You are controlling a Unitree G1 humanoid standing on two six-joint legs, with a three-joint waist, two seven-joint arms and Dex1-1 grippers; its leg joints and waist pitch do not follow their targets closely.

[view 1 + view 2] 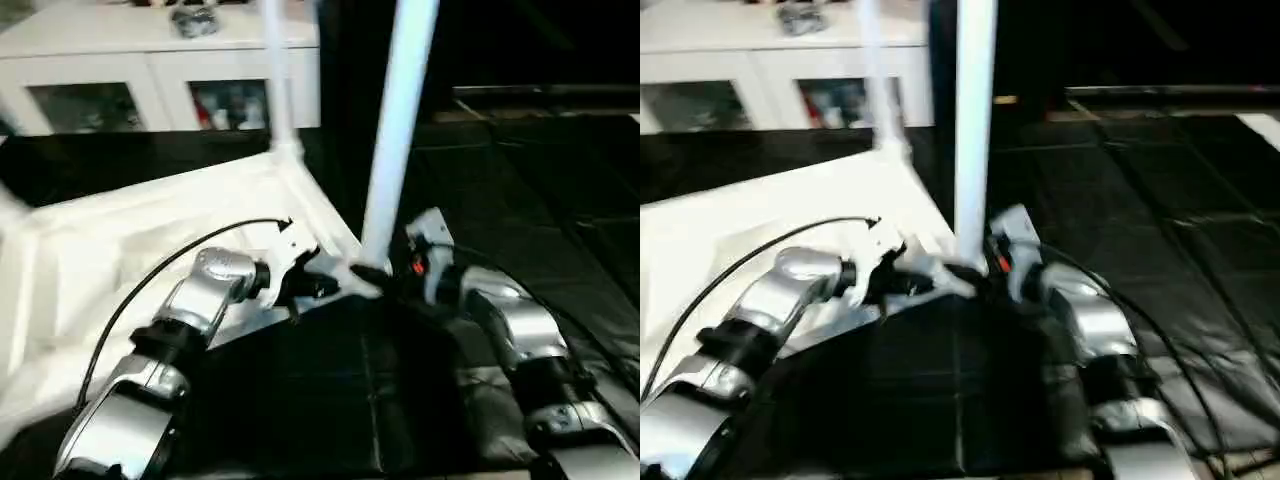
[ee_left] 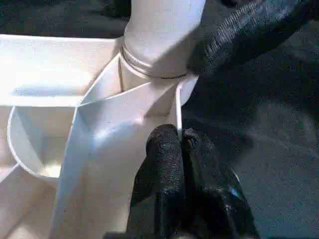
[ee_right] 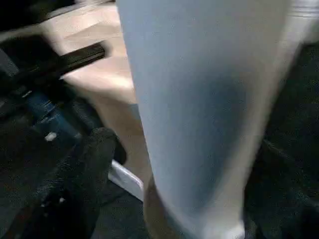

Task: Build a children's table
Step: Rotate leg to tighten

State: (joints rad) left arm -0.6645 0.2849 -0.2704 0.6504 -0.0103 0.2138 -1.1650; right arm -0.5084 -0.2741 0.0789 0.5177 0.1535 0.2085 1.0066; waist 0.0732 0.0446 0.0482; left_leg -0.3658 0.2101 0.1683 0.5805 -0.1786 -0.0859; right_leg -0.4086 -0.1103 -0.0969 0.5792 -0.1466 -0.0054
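White children's table top lies upside down on the dark floor, ribbed underside up. Two legs stand upright in corner sockets: near leg at the corner closest to the robot, far leg at the corner behind it.

Left gripper: fingers pressed together, pinching the thin edge wall of the table top right beside the near corner socket. Black fingers clamp the rim from both sides, as the left wrist view shows. In the head views the left gripper sits just left of the near leg's base, a black cable arching over the silver left forearm.

Right gripper: at the base of the near leg, on the opposite side from the left gripper. One black finger lies against the leg just above the socket collar. In the right wrist view the leg fills the space between the fingers; jaws look spread around it, but whether they press on it — cannot tell.

White cabinet with glass doors stands well beyond both grippers, behind the table top.
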